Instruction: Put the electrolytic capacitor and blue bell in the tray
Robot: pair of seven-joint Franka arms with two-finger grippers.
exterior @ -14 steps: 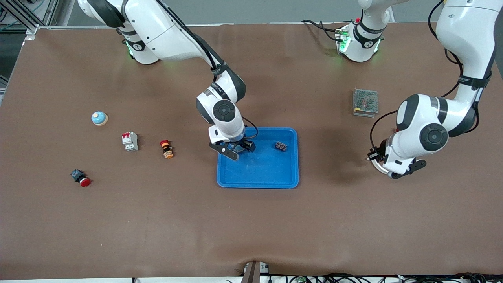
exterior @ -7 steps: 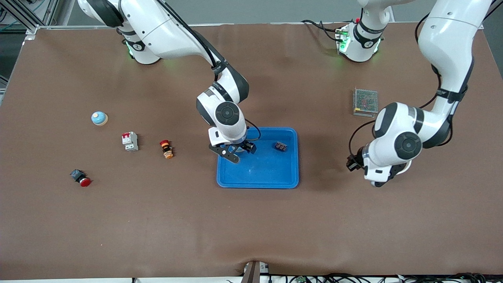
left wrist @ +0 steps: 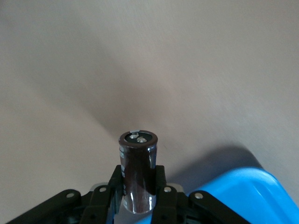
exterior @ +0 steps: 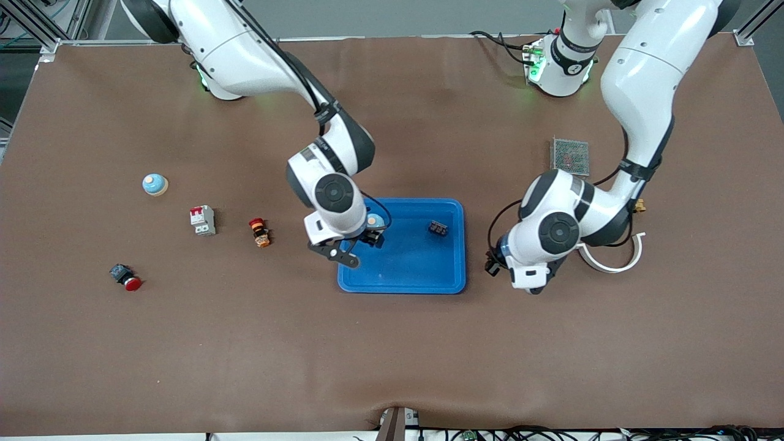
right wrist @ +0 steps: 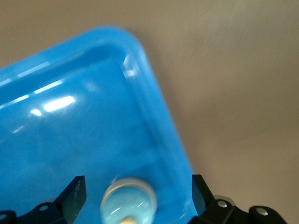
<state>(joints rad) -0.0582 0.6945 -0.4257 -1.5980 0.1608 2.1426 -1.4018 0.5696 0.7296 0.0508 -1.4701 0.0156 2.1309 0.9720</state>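
Carrying the electrolytic capacitor point(left wrist: 138, 170) pinched upright between its fingers, the left claw point(exterior: 531, 283) hung over bare bench point(exterior: 392, 355) just off the edge of the tray point(exterior: 401, 285) that faces the left arm's end; a corner of the blue rim showed in its wrist view. The right claw point(exterior: 352, 245) stood wide apart and empty over the tray's edge toward the right arm's end, with a blue bell point(exterior: 375, 220) sitting in the tray just below and between its fingers, apparently released. A small dark component point(exterior: 437, 228) also lay in the tray. Out on the bench toward the right arm's end sat a second blue bell point(exterior: 154, 184). The step in hand looked like delivering the capacitor. Next, the left claw would need to travel over the rim, lower, and open above a free patch of tray floor.
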